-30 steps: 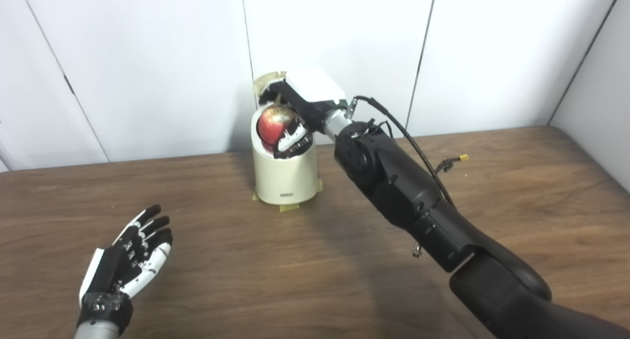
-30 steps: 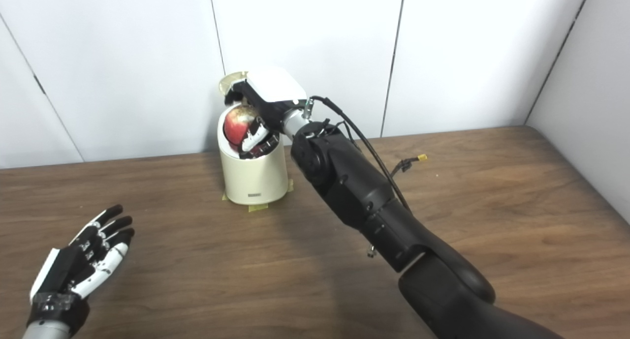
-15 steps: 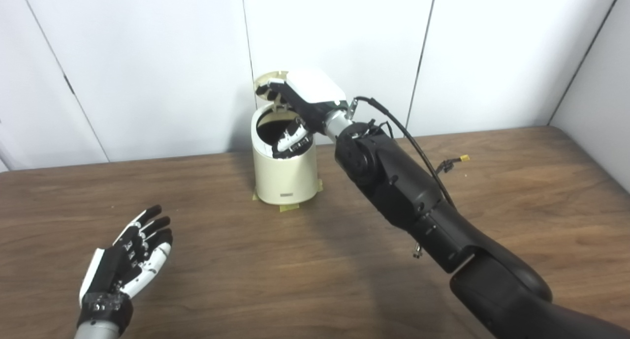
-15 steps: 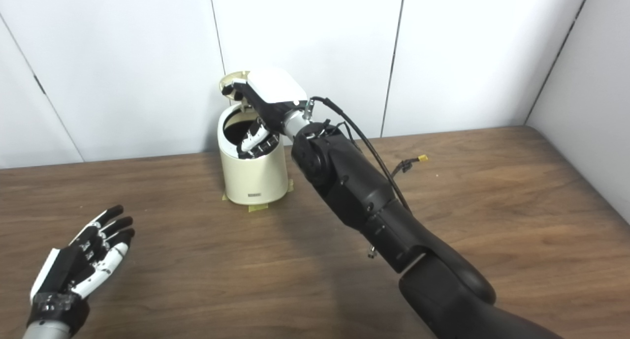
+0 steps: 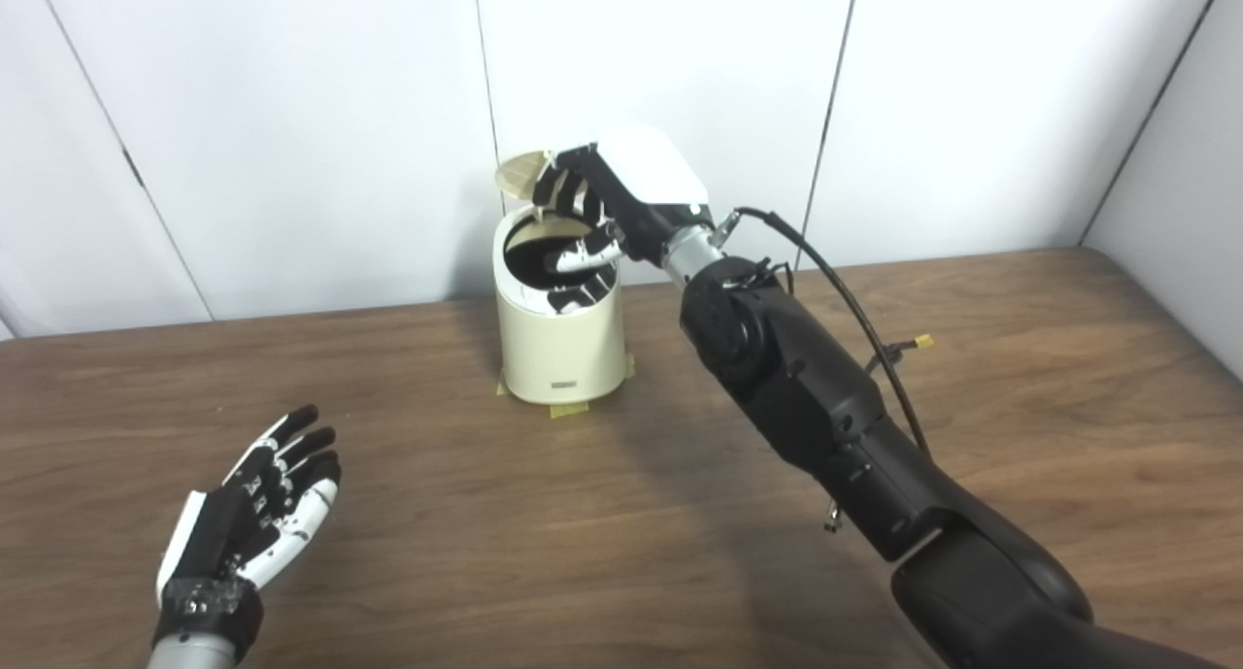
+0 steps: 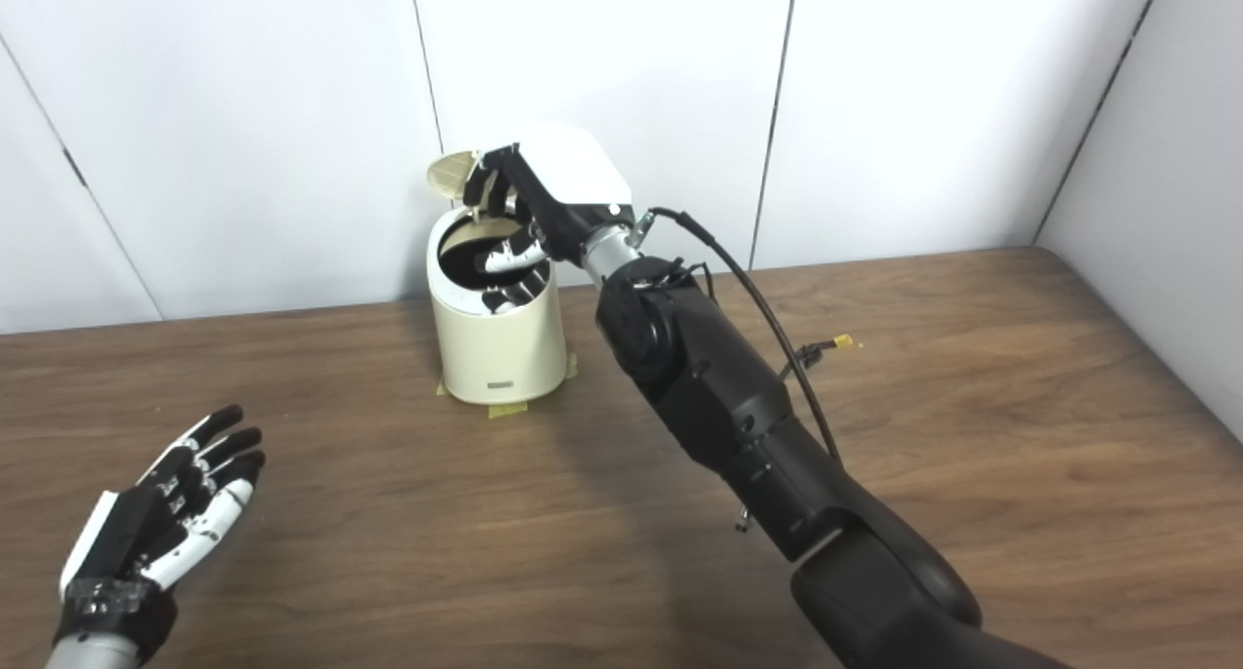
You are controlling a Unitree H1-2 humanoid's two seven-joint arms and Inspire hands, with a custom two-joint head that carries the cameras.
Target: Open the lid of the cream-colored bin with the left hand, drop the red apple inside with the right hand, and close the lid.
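One second ago the right hand [image 5: 592, 224] held the apple over the bin [image 5: 560, 329]; now its fingers [image 5: 581, 257] are curled and empty above the open mouth, raised a little higher. The apple is out of sight, having dropped inside. The lid [image 5: 520, 173] stands tilted up behind. The left hand [image 5: 248, 514] stays above the table [image 5: 486, 533], fingers apart, holding nothing.

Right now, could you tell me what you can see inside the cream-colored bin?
The cream-colored bin stands with its lid up. Its mouth shows only a dark interior, partly covered by the curled right hand above it. No apple shows; the bin's depth is hidden.
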